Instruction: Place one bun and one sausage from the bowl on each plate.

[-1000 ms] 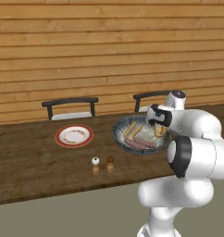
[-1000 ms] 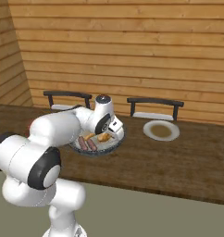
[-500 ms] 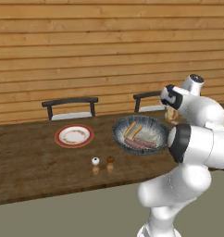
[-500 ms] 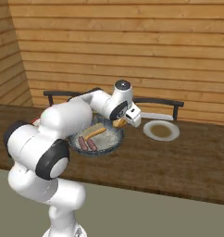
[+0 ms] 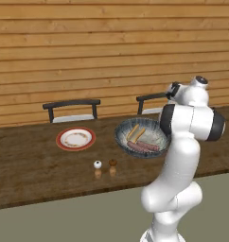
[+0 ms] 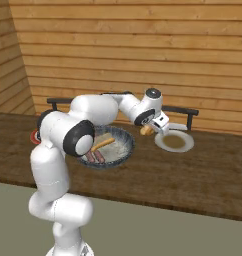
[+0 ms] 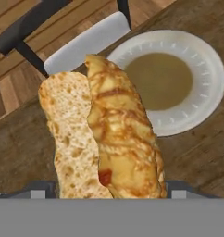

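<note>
We hold a bun (image 7: 104,139) in the gripper (image 6: 149,129), its jaws spread wide around it, just short of the pale plate (image 7: 204,60) lying at two o'clock in the hand view. Both this plate and the red-rimmed plate (image 5: 75,139) carry nothing yet; sausages and another bun remain in the bowl (image 5: 140,137). A second ago the gripper hung over the bowl; it has since swung toward the pale plate.
</note>
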Robot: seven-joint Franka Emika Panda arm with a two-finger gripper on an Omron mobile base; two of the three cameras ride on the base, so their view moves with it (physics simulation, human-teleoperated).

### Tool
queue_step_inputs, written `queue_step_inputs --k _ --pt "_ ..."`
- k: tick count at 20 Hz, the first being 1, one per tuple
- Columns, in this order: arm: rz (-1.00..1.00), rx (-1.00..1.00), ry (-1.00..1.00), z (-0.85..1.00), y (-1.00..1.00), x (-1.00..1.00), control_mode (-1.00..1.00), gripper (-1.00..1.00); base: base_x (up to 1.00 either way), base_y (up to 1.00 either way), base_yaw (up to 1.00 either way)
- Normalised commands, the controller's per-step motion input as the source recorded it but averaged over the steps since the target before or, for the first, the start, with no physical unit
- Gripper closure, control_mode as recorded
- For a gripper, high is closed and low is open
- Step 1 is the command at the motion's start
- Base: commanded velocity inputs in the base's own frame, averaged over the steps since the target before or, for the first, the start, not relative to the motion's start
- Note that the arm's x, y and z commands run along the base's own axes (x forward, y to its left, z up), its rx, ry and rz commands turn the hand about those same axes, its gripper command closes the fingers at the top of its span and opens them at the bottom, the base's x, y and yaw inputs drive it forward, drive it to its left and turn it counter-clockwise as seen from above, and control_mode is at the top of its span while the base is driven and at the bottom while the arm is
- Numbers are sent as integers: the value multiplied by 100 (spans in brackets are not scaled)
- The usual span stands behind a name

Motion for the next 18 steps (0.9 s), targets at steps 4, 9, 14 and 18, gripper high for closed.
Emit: queue_step_inputs --k 4,9,14,18 --pt "-1 0 -3 -60 -41 43 -100 100 0 0 0" --pt "-1 0 -2 -40 -8 34 -100 100 0 0 0" --pt "0 -1 -5 -46 0 33 -100 100 0 0 0" --pt "-3 -3 -10 -37 -2 41 -100 -100 0 0 0"
